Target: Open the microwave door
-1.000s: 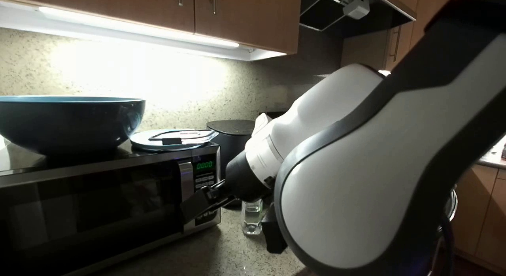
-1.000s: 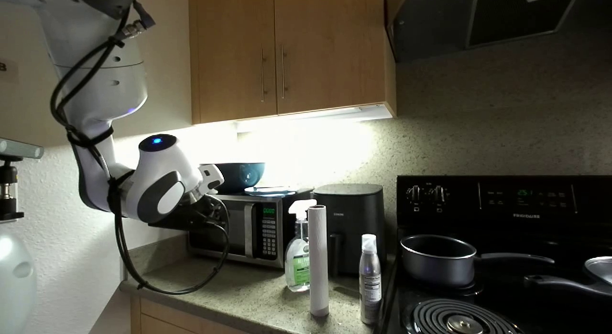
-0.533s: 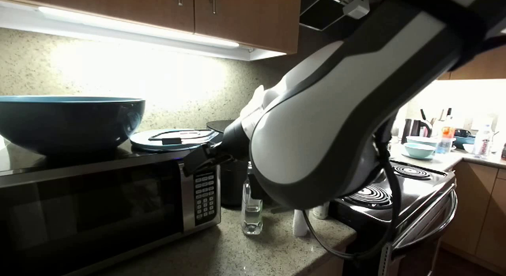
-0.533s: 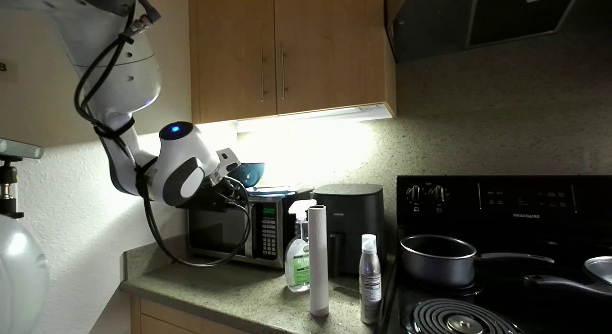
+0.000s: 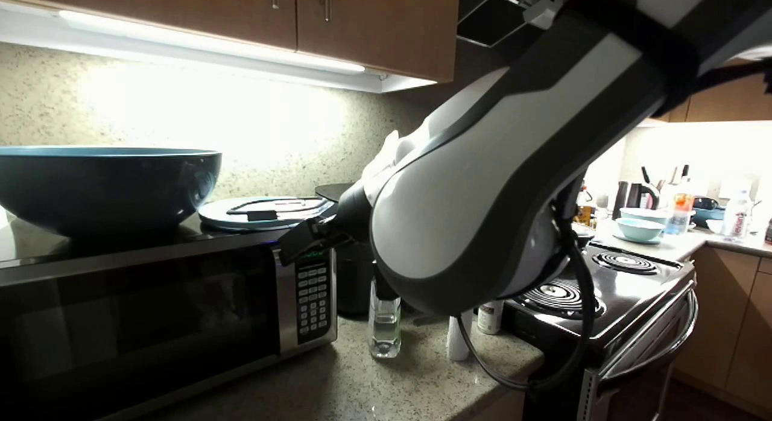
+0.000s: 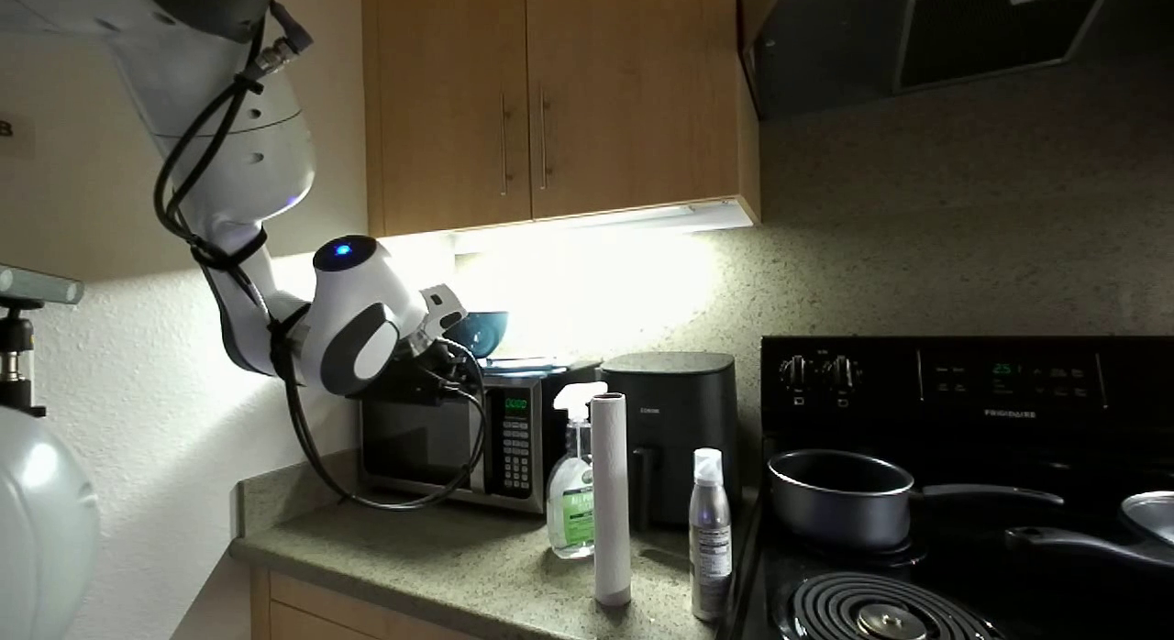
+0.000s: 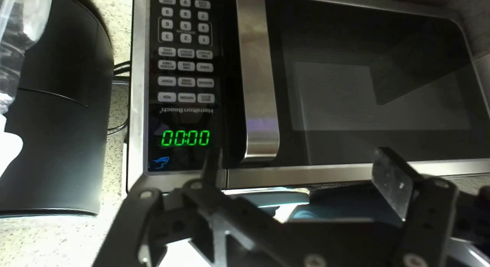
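The microwave door (image 5: 151, 312) is a wide dark glass panel, shut flush with the silver frame. It also shows in the other views (image 6: 413, 438) (image 7: 344, 95). Its vertical silver handle (image 7: 260, 87) stands beside the button panel (image 7: 185, 68); the wrist picture is upside down. My gripper (image 7: 302, 173) is open and empty, its fingers wide apart. In the wrist view the handle's upper end lies between the fingers, nearer the left one, and beyond the tips. In an exterior view the gripper (image 5: 295, 243) is level with the handle's top, which it partly hides.
A large blue bowl (image 5: 108, 189) and plates (image 5: 265, 213) stand on the microwave. A black air fryer (image 6: 670, 438), a spray bottle (image 6: 573, 493), a paper roll (image 6: 611, 502) and a silver bottle (image 6: 710, 539) stand beside it. A cable loop (image 6: 394, 504) hangs from the arm.
My gripper has risen from the middle of the handle to its top end, mostly in the first half second. It has since shifted only slightly. The door has not moved.
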`<state>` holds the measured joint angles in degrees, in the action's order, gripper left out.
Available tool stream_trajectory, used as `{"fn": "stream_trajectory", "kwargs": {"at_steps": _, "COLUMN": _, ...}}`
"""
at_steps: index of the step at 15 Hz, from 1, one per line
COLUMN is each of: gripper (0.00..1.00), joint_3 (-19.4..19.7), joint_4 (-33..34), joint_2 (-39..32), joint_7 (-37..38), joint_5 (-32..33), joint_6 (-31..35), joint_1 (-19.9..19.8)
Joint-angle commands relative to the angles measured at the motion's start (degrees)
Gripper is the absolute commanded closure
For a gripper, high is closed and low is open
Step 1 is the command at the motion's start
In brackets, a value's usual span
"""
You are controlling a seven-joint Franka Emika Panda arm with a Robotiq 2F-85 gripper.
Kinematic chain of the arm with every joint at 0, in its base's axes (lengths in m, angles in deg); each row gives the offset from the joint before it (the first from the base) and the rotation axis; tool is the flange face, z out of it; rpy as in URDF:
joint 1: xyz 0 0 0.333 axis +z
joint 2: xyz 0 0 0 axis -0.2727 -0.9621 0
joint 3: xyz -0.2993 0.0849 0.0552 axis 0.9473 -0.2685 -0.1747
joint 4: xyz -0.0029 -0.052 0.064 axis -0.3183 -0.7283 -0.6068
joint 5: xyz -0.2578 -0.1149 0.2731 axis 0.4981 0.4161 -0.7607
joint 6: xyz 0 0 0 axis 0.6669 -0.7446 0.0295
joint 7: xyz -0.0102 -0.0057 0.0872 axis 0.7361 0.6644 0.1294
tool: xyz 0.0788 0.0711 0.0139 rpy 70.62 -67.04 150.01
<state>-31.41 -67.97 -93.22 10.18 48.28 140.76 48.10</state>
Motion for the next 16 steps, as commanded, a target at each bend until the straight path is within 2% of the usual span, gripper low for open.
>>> {"fn": "stream_trajectory", "kwargs": {"at_steps": 1, "gripper": 0.00, "joint_3": 0.00, "joint_4": 0.00, "joint_2": 0.00, "joint_7": 0.00, "joint_5": 0.00, "joint_6": 0.00, "joint_1": 0.00}}
{"fn": "stream_trajectory", "kwargs": {"at_steps": 10, "gripper": 0.00, "joint_3": 0.00, "joint_4": 0.00, "joint_2": 0.00, "joint_7": 0.00, "joint_5": 0.00, "joint_6": 0.00, "joint_1": 0.00}}
{"fn": "stream_trajectory", "kwargs": {"at_steps": 11, "gripper": 0.00, "joint_3": 3.26, "joint_4": 4.33, "joint_2": -3.06, "joint_7": -0.78, "joint_5": -2.88, "joint_6": 0.76, "joint_1": 2.91}}
{"fn": "stream_trajectory", "kwargs": {"at_steps": 13, "gripper": 0.00, "joint_3": 5.99, "joint_4": 11.05, "joint_2": -8.31, "joint_7": 1.27, "joint_5": -6.27, "joint_6": 0.60, "joint_1": 5.43}}
{"fn": "stream_trajectory", "kwargs": {"at_steps": 16, "gripper": 0.00, "joint_3": 12.43, "joint_4": 20.44, "joint_2": -16.91, "joint_7": 2.27, "joint_5": -12.08, "joint_6": 0.90, "joint_1": 11.20}}
